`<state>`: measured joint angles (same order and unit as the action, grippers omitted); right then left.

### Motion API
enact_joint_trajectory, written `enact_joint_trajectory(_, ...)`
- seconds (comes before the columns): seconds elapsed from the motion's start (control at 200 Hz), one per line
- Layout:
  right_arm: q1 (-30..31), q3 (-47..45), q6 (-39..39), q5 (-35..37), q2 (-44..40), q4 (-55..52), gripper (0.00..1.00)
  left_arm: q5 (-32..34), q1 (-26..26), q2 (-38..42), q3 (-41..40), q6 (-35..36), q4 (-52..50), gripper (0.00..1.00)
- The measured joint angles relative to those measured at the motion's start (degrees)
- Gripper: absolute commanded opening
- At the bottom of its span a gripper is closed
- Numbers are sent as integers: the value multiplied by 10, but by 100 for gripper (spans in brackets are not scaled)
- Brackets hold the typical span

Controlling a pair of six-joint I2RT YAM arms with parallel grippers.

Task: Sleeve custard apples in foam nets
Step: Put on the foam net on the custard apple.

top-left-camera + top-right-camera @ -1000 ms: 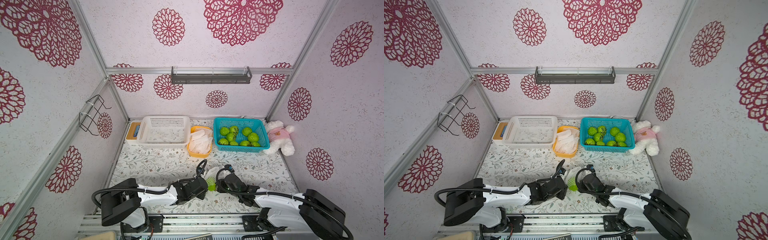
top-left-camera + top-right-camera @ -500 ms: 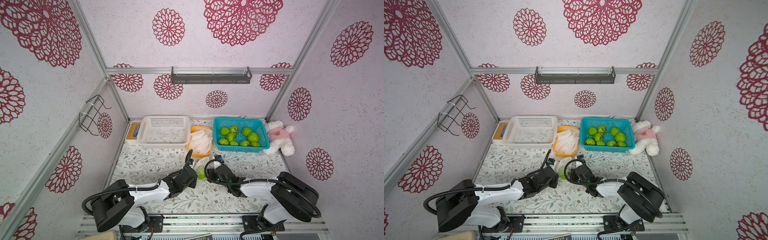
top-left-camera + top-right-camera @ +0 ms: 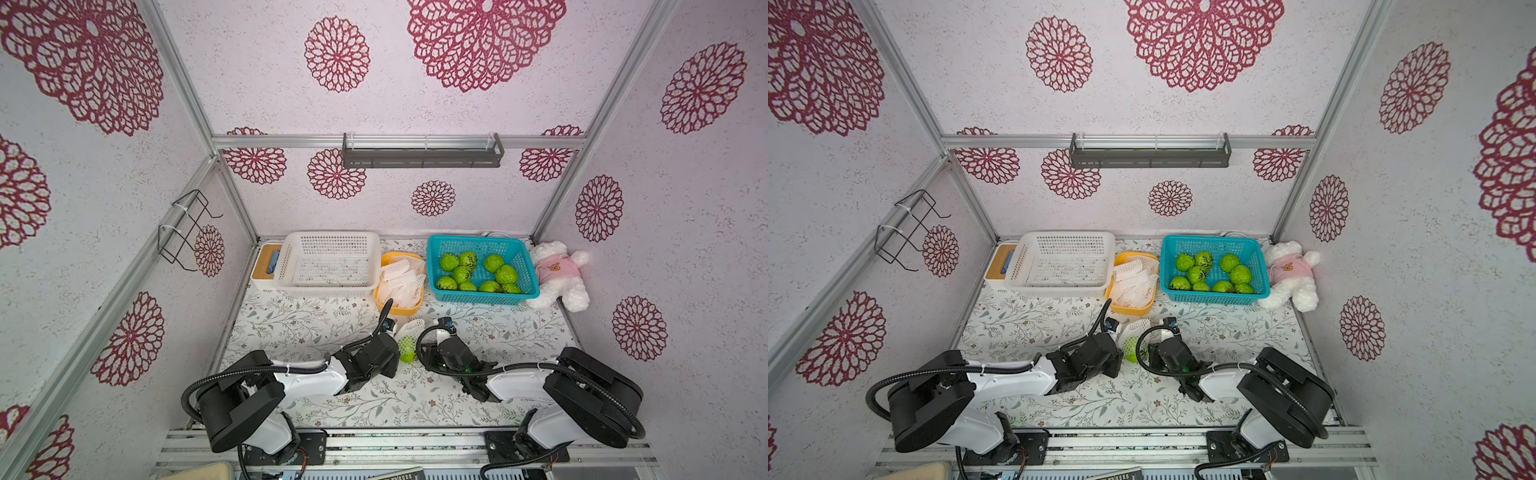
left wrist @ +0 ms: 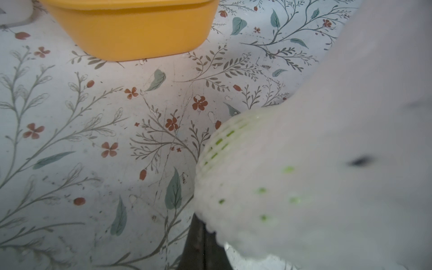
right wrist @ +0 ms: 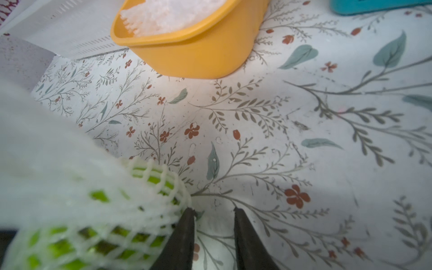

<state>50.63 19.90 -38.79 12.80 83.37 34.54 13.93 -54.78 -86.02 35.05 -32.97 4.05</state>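
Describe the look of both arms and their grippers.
Both the left arm and right arm have bulky black joint housings, a smooth white link and a black ribbed cable hose looping alongside, held by white ties. Each ends in a black wrist block. The right gripper shows dark, tapering jaws.

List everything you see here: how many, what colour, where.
custard apples: nine showing, green, loose in the teal basket
netted custard apple: one, green in white, front centre
foam nets: pile, white, in the yellow tub
basket: one, white, back left
small box: one, white with wooden top, beside that basket
teddy bear: one, white in pink, back right
wire rack: one, black, left wall
shelf: one, grey, back wall
left gripper: shut on the netted custard apple's net
right gripper: open, beside it
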Motion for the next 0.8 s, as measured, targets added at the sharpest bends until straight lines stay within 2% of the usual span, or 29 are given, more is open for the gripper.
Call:
enact_joint_trajectory(0.29, -14, -40, -31, 30, -73, -31, 54, -14, 0, -11, 9, 4, 1, 0)
enact_joint_trajectory(0.47, -29, -51, -44, 49, -116, -63, 56, -17, 0, -20, 17, 5, 0, 0)
enact_joint_trajectory(0.6, -40, -75, -47, 55, -176, -82, 56, -17, 0, -21, 18, 5, -1, 0)
enact_joint_trajectory(0.796, -42, -89, 12, 12, -290, -78, 56, -18, -1, -22, 26, 5, -3, 0)
